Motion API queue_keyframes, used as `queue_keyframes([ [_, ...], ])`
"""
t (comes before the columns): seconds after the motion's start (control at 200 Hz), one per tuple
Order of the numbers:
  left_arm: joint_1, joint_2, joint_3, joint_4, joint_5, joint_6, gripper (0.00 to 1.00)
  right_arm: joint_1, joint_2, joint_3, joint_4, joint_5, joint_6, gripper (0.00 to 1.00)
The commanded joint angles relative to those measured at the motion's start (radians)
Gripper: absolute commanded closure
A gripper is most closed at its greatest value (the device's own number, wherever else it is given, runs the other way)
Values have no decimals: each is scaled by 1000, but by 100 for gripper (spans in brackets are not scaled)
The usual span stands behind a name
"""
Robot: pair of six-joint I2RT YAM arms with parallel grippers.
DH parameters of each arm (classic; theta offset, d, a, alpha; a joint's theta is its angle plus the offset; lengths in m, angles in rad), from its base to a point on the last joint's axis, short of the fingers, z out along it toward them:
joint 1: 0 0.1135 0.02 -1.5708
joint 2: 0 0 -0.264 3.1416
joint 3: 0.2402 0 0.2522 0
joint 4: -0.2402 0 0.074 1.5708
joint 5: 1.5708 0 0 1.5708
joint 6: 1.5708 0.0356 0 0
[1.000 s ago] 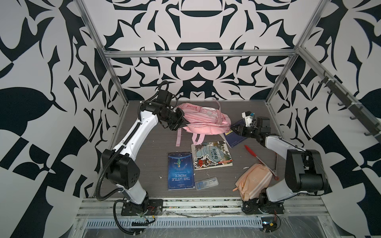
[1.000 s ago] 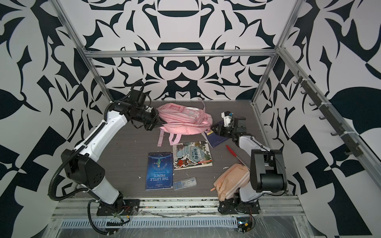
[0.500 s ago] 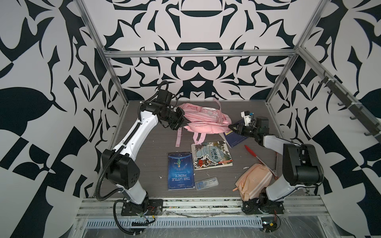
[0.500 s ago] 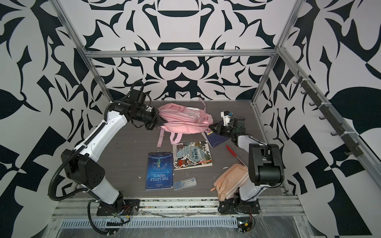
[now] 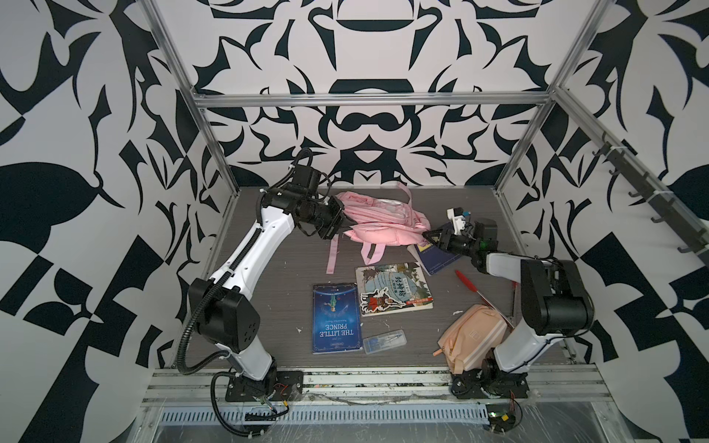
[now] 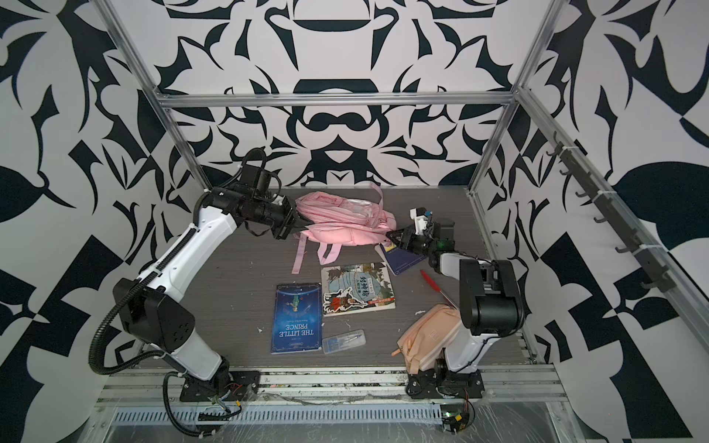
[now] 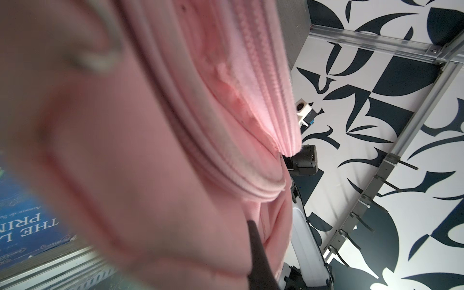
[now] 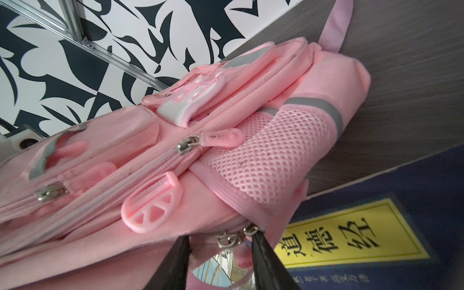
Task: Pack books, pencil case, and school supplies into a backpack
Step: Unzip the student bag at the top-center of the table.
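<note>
The pink backpack (image 5: 383, 218) lies at the back of the table in both top views. My left gripper (image 5: 342, 218) is shut on fabric at its left end; in the left wrist view pink cloth (image 7: 150, 150) hides all but one finger (image 7: 258, 261). My right gripper (image 8: 221, 241) is open at the backpack's right end, with the metal zip pulls (image 8: 229, 239) between its fingers. Three books lie in front: blue "The Little Prince" (image 5: 337, 318), a pale illustrated one (image 5: 393, 289) and a navy one with a yellow label (image 8: 351, 238). The peach pencil case (image 5: 472, 337) and the clear box of school supplies (image 5: 385, 340) sit near the front.
A red pen (image 5: 470, 285) lies between the navy book and the pencil case. The pencil case leans against my right arm's base (image 5: 498, 356). Loose pink straps (image 5: 333, 249) trail from the backpack towards the books. Metal frame posts stand at the back corners.
My right gripper's jaws have spread apart at the backpack's right end. The left gripper and the backpack have stayed as they were.
</note>
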Motion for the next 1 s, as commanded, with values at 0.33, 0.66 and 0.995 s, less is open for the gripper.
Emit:
queue_keyframes([
  [0.33,-20,-70,-10,102,143,-29,100,1,143,-26,384,-132,221,60],
  [0.66,-22,-91,-49,100,132,-32,100,1,239,-30,675,-177,410,68],
  [0.995,-19,-109,-94,102,129,-32,100,1,238,-39,707,-180,421,85],
])
